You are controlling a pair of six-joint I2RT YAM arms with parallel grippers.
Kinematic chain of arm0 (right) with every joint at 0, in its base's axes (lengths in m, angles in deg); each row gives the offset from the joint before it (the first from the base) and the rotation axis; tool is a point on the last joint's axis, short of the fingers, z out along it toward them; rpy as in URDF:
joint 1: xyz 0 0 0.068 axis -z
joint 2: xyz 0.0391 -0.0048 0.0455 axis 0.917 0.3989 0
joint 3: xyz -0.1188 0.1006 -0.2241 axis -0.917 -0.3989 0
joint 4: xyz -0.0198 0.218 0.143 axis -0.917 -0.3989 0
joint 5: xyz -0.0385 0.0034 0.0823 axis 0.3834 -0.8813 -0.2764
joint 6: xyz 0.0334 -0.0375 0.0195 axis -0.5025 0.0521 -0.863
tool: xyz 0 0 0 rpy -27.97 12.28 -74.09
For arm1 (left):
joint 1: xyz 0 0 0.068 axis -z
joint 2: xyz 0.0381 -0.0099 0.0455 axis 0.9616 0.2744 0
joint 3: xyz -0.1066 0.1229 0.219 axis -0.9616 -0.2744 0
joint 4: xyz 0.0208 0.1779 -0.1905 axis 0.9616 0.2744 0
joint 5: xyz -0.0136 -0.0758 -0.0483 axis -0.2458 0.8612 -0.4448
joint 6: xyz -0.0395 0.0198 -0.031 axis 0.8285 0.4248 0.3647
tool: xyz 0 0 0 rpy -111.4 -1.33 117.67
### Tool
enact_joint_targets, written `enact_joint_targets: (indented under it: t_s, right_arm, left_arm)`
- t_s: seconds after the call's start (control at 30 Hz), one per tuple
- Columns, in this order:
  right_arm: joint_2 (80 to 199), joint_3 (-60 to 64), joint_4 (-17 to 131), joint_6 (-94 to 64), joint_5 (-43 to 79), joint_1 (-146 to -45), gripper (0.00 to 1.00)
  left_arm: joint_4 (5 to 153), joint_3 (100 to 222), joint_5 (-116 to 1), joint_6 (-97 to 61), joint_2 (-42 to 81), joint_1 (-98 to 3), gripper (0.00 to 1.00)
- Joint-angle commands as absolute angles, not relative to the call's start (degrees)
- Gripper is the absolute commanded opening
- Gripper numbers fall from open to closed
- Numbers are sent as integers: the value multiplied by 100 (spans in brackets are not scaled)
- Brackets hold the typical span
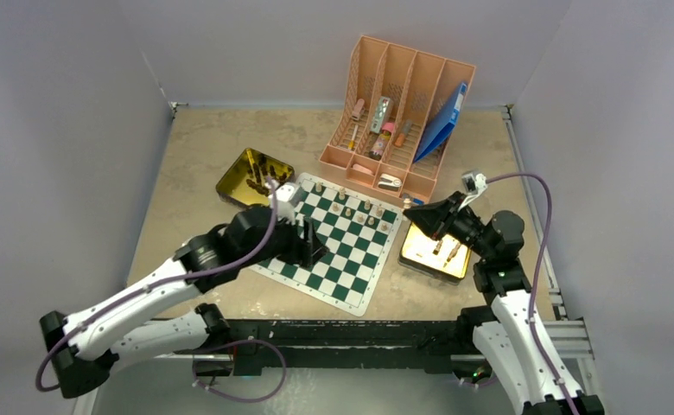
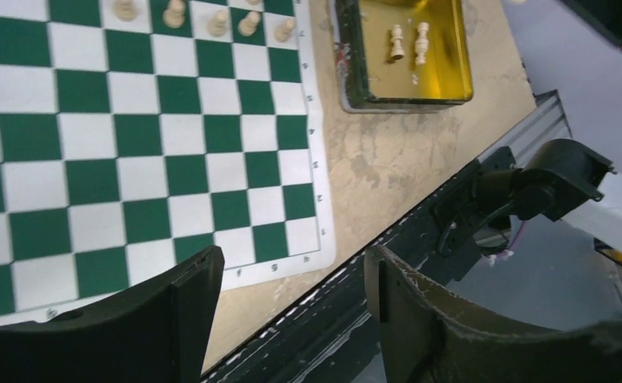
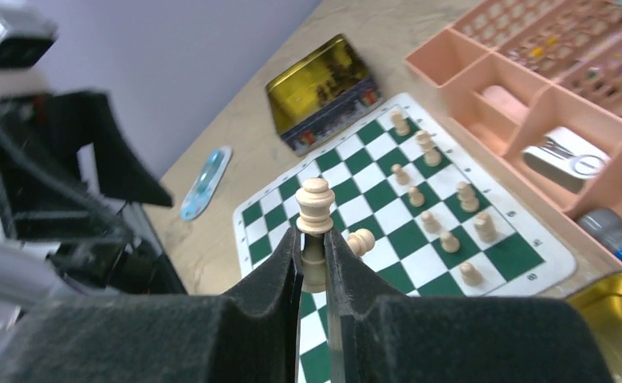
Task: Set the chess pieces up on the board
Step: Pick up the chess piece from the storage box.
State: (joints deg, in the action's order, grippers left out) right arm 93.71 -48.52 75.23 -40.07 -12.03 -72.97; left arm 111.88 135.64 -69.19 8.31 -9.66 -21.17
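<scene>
Right gripper (image 3: 314, 249): fingers clamped on the stem of a pale tan piece (image 3: 316, 209), a tall crowned figure; king or queen cannot be told. The piece's long axis runs across the fingers, roughly upright, with the head projecting above the pads and the base below them.

Board (image 3: 369, 194): green and white checks. In the right wrist view it lies ahead of and below the held piece. In the top view it is to the robot's left of the right gripper, which hangs over the right-hand gold tin (image 1: 419, 237), just beside the board's right edge.

Pale pieces on board (image 3: 430, 217): several, upright, gathered in the far rows toward the pink organiser (image 1: 403, 112). The near rows are bare.

Stock in the right-hand tin: two pale pieces (image 2: 409, 41), lying on their sides.

Left gripper (image 2: 292, 270): fingers apart, nothing between them, over the board's near edge on the robot's left half.

Second gold tin (image 1: 251, 177): beyond the board's far left corner, contents not readable.

Assessment: placing falls to the right arm, which has the piece and is nearer the far rows. The move calls for a carry leftward over the board, with the piece's axis kept vertical and its base lowered into a free far-row square. The chief risk is toppling close-set neighbours.
</scene>
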Motion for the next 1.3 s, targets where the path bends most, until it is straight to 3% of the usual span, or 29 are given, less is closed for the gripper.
enact_joint_targets:
  t_s: [0.0, 0.23, 0.43, 0.57, 0.97, 1.27]
  right_arm:
    - [9111, -4971, 8466, -3524, -2440, -7391, 11]
    - [8735, -5226, 9217, -3957, -2967, -7556, 11]
    - [8570, -5466, 10501, -5034, -3585, -7605, 11]
    - [8466, -5647, 11409, -5720, -3739, -7740, 11]
    - [9213, -5693, 13005, -6784, -3420, -8415, 12]
    - [9840, -5944, 15255, -8311, -3247, -8464, 12]
  left_arm:
    - [10287, 14514, -6103, 785, 19, -2116, 63]
    - [9987, 16064, -5136, 295, 1325, -2116, 62]
    - [9857, 16554, -4544, 99, 1537, -2125, 60]
    - [9849, 16307, -4122, 196, 1244, -2125, 59]
    - [9683, 15269, -4680, 953, 551, -2125, 56]
    - [7093, 13092, -4307, 2957, -798, -2125, 56]
